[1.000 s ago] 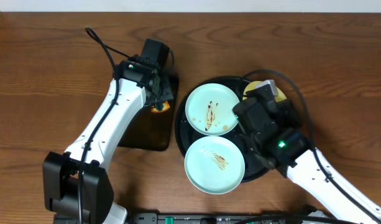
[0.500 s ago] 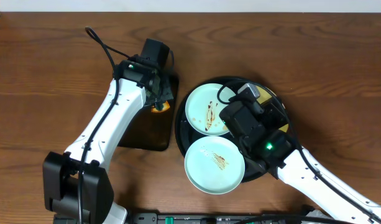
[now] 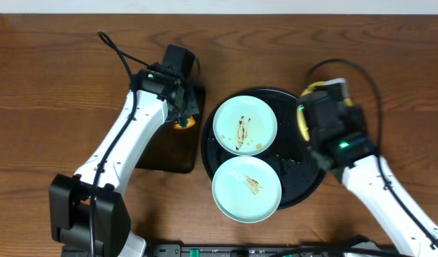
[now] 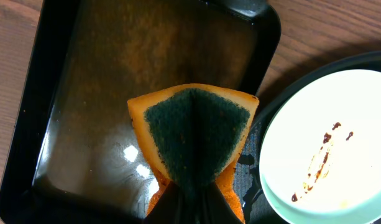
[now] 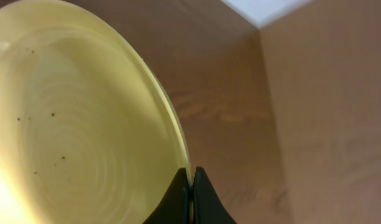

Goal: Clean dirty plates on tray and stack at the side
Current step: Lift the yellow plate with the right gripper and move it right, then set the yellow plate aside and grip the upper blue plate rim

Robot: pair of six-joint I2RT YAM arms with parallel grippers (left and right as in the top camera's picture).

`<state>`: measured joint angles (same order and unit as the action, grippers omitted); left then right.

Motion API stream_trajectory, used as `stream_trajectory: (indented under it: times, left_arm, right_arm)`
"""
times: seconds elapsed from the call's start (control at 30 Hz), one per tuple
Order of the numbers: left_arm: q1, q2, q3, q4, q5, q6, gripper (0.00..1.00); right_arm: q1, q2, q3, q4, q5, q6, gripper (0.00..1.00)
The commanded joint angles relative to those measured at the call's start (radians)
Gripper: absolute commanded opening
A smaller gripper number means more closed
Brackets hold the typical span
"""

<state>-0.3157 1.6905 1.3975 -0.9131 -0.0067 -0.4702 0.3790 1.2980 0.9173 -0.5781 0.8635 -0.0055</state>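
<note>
Two pale mint-green plates with brown smears lie on the round black tray [image 3: 305, 186], one at the back [image 3: 245, 126] and one at the front [image 3: 246, 189]. My right gripper [image 3: 309, 120] is shut on the rim of the pale yellow plate [image 3: 301, 123] and holds it tilted on edge over the tray's right rim. In the right wrist view the jaws [image 5: 191, 182] pinch the rim of that plate [image 5: 84, 124], which has a few dark specks. My left gripper [image 4: 193, 202] is shut on an orange and green sponge [image 4: 193, 134] over the rectangular tray; the back plate [image 4: 327, 149] lies to its right.
A dark rectangular tray [image 3: 168, 146] lies left of the round tray, wet and glossy in the left wrist view [image 4: 84, 93]. Bare wood-grain tabletop [image 3: 390, 64] surrounds both. A black cable [image 3: 115, 50] loops behind the left arm.
My right arm has swung from over the middle of the round tray to its right rim, carrying the yellow plate up on edge. The left arm has not moved.
</note>
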Motion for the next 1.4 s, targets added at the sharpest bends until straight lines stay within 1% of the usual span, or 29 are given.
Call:
stream_trajectory:
  times: [0.0,0.2,0.3,0.43,0.63,0.73,0.83,0.9,0.93,0.97,1.0,1.1,1.2,1.27,1.37]
  left_arm:
    - [0.005,-0.025,0.007,-0.003,-0.013,0.014,0.07]
    - [0.005,-0.025,0.007,-0.002,-0.013,0.014,0.07]
    - [0.005,-0.025,0.007,-0.002,-0.013,0.027,0.07]
    - [0.005,-0.025,0.007,-0.003,-0.013,0.069,0.07]
    - [0.005,-0.025,0.007,-0.003,-0.013,0.13,0.07]
    - [0.005,-0.025,0.007,-0.003,-0.013,0.167,0.08]
    - [0.005,-0.025,0.007,-0.003,-0.013,0.212,0.07]
    - [0.005,-0.025,0.007,-0.002,-0.013,0.255,0.07]
    - [0.005,-0.025,0.007,-0.002,-0.013,0.27,0.08]
    - [0.005,-0.025,0.007,-0.002,-0.013,0.288,0.07]
    - [0.005,-0.024,0.007,-0.002,-0.014,0.299,0.06]
    - [0.005,-0.024,0.006,-0.002,-0.014,0.299,0.08]
    - [0.005,-0.024,-0.001,-0.002,-0.014,0.299,0.08]
    - [0.005,-0.024,-0.008,-0.001,-0.014,0.299,0.08]
    - [0.006,-0.024,-0.014,-0.002,-0.055,0.297,0.08]
  right_arm:
    - [-0.165,0.0,0.016,0.002,-0.168,0.133,0.01]
    - [-0.473,0.0,0.016,-0.012,-0.407,0.29,0.01]
    - [-0.582,0.009,0.016,-0.022,-0.451,0.339,0.01]
    - [-0.7,0.047,0.015,-0.033,-0.454,0.395,0.01]
    - [-0.807,0.161,0.015,-0.015,-0.455,0.428,0.01]
    - [-0.833,0.225,0.015,0.012,-0.506,0.431,0.01]
    - [-0.836,0.25,0.015,0.032,-0.6,0.431,0.02]
    - [-0.836,0.25,0.016,0.064,-0.698,0.397,0.18]
    - [-0.836,0.246,0.017,0.076,-0.748,0.372,0.28]
    - [-0.835,0.243,0.018,0.089,-0.795,0.354,0.32]
    - [-0.833,0.236,0.019,0.1,-0.843,0.331,0.34]
    - [-0.815,0.198,0.026,0.114,-0.925,0.3,0.39]
    - [-0.782,0.146,0.029,0.116,-0.971,0.284,0.4]
    - [-0.736,0.103,0.029,0.132,-1.064,0.244,0.39]
    - [-0.658,0.08,0.029,0.148,-1.184,0.198,0.45]
